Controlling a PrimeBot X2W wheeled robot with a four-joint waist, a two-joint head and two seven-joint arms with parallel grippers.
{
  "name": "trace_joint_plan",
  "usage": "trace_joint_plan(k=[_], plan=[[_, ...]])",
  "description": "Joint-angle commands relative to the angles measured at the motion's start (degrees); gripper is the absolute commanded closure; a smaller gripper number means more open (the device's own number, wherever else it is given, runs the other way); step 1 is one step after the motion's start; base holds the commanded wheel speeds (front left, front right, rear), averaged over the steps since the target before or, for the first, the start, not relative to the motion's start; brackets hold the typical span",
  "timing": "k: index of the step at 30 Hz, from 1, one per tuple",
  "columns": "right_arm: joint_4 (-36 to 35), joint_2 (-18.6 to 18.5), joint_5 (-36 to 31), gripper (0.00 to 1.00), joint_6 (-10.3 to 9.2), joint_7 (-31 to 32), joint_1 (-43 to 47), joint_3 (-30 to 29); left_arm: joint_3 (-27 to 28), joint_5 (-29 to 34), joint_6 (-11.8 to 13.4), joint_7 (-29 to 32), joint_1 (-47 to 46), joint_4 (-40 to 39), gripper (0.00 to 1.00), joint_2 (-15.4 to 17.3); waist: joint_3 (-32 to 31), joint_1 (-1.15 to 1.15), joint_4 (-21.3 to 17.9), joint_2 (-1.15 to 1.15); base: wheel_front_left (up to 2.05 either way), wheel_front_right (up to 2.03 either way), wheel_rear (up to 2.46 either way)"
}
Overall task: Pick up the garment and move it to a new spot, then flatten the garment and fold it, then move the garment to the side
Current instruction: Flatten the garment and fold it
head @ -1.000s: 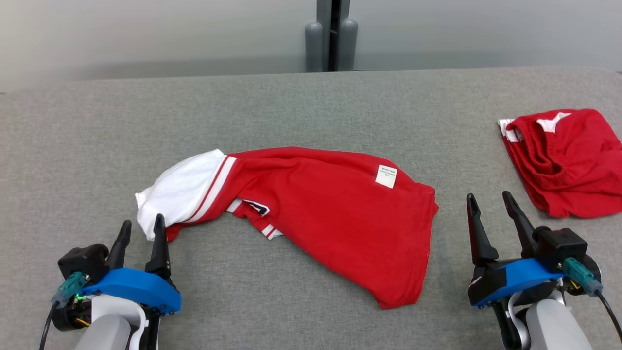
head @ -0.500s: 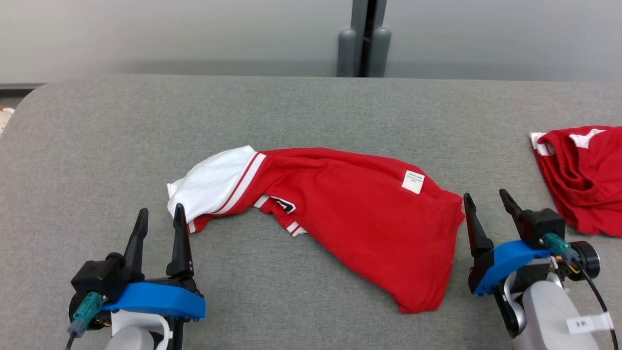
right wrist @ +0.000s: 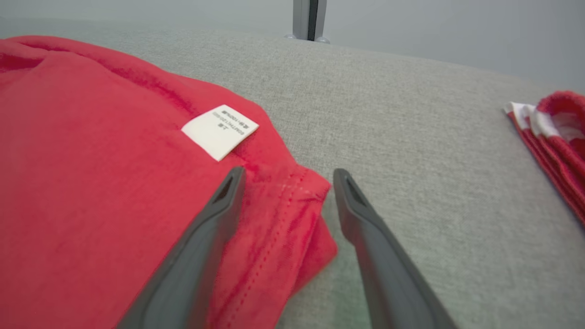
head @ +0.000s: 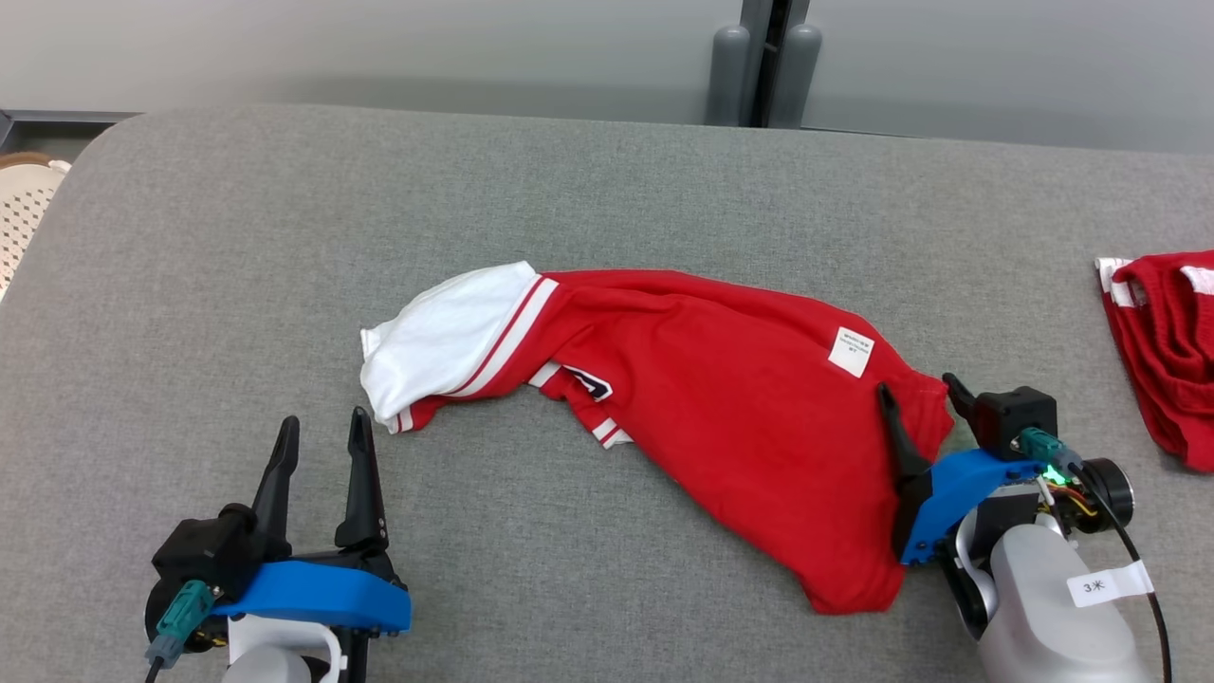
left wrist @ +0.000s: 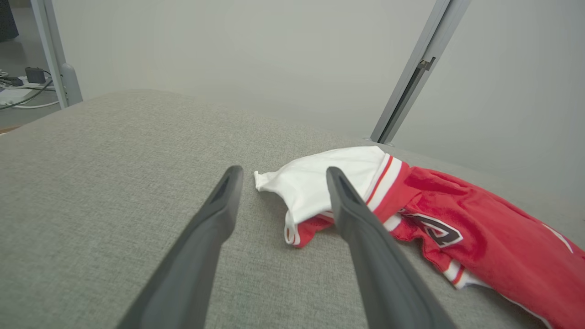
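Grey padded tabletop (head: 607,190) in the head cam, which has swung since a second ago, but the left gripper (head: 324,419) has also backed off the white sleeve (head: 446,332) of the red-and-white jersey (head: 721,417) with fingers spread, and the right gripper (head: 918,384), spread too, has slid in over the hem corner by the care label (head: 850,351); jersey lies mid-table, loads of bare room left and behind. Left wrist cam: sleeve tip just beyond the parted fingers. Right wrist cam: hem corner sits between the open fingers, second red garment (right wrist: 564,146) well off to the right.
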Motion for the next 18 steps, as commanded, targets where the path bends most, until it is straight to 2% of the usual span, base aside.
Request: trace_joint_plan(k=[1, 4, 5, 8, 11, 13, 18], plan=[[1.0, -0.1, 0.5, 0.05, -0.01, -0.7, -1.1, 0.6, 0.5, 0.6, -0.2, -0.2, -0.5, 0.1, 0.00, 0.0, 0.0, 0.00, -0.1, 0.00, 0.00, 0.00, 0.00], [1.9, -0.1, 1.3, 0.45, -0.01, -1.7, -2.1, 1.7, 1.0, 1.0, -0.4, -0.2, -0.7, 0.1, 0.00, -0.2, 0.1, 0.00, -0.4, 0.00, 0.00, 0.00, 0.00], [2.1, -0.1, 1.5, 0.52, -0.01, -2.0, -2.3, 2.2, 1.1, 1.2, -0.5, -0.2, -0.7, 0.2, 0.00, -0.3, 0.1, 0.00, -0.5, 0.00, 0.00, 0.00, 0.00], [2.5, -0.2, 2.3, 0.63, -0.01, -2.6, -2.6, 3.6, 1.2, 1.6, -0.8, -0.2, -0.7, 0.3, 0.00, -0.5, 0.1, 0.00, -0.9, 0.00, 0.00, 0.00, 0.00], [1.9, -0.1, 3.2, 0.82, -0.01, -3.1, -2.7, 5.3, 1.4, 2.0, -1.0, -0.2, -0.8, 0.4, 0.00, -0.7, 0.0, 0.00, -1.3, 0.00, 0.00, 0.00, 0.00], [1.0, -0.1, 4.1, 1.00, -0.01, -3.1, -2.2, 6.4, 1.6, 2.1, -1.0, -0.2, -0.8, 0.5, 0.00, -0.8, -0.2, 0.00, -1.6, 0.00, 0.00, 0.00, 0.00], [-5.3, -0.1, 6.2, 1.00, 0.00, -3.4, 0.8, 10.3, 2.2, 2.5, -1.3, -0.2, -0.2, 0.6, 0.00, -1.1, -0.8, 0.00, -2.5, 0.00, 0.00, 0.00, 0.00]])
